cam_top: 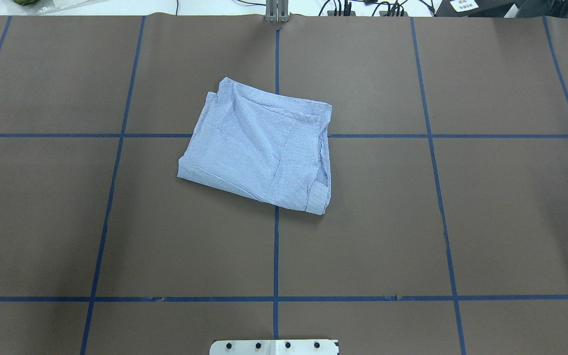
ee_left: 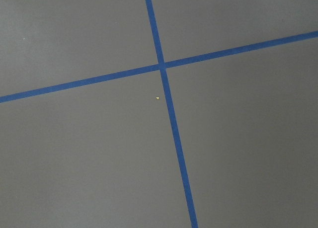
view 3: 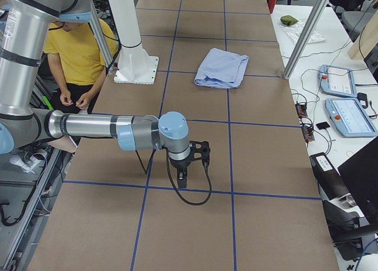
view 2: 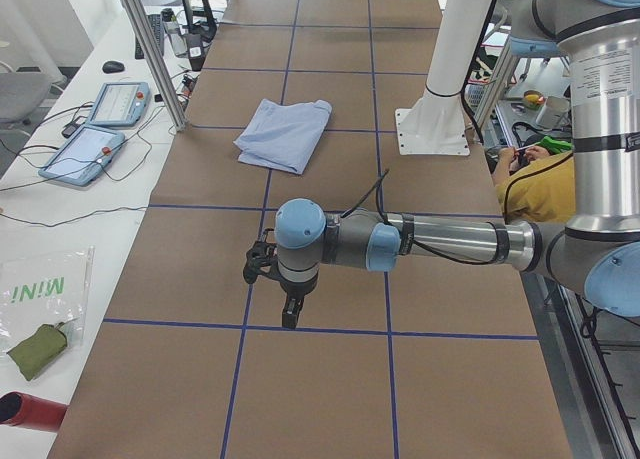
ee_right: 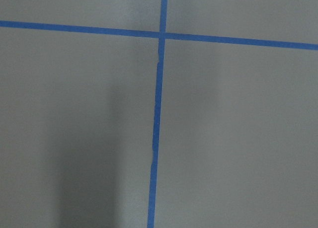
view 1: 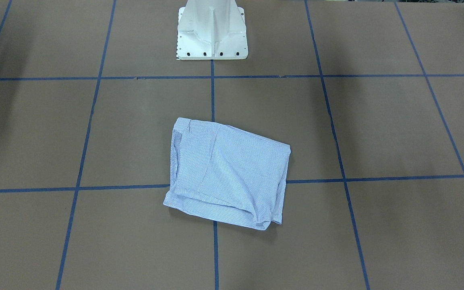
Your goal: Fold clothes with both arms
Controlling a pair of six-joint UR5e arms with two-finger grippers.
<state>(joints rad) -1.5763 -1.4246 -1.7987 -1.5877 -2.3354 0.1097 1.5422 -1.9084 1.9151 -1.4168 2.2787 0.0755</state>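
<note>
The light blue striped shirt (view 1: 228, 177) lies folded into a compact, slightly skewed rectangle near the middle of the brown table (cam_top: 259, 148), with no arm touching it. It also shows far off in both side views (view 2: 283, 134) (view 3: 221, 68). My left arm reaches over the table's left end, and its gripper (view 2: 290, 314) points down, far from the shirt. My right arm does the same at the right end, its gripper (view 3: 182, 179) also pointing down. Whether either gripper is open or shut I cannot tell. Both wrist views show only bare table and blue tape.
Blue tape lines (cam_top: 275, 246) grid the brown table. The white pedestal base (view 1: 212, 32) stands at the robot's side. A person in a yellow shirt (view 3: 80, 52) sits beside the pedestal. Teach pendants (view 2: 100, 129) and cables lie on the white bench along the far edge.
</note>
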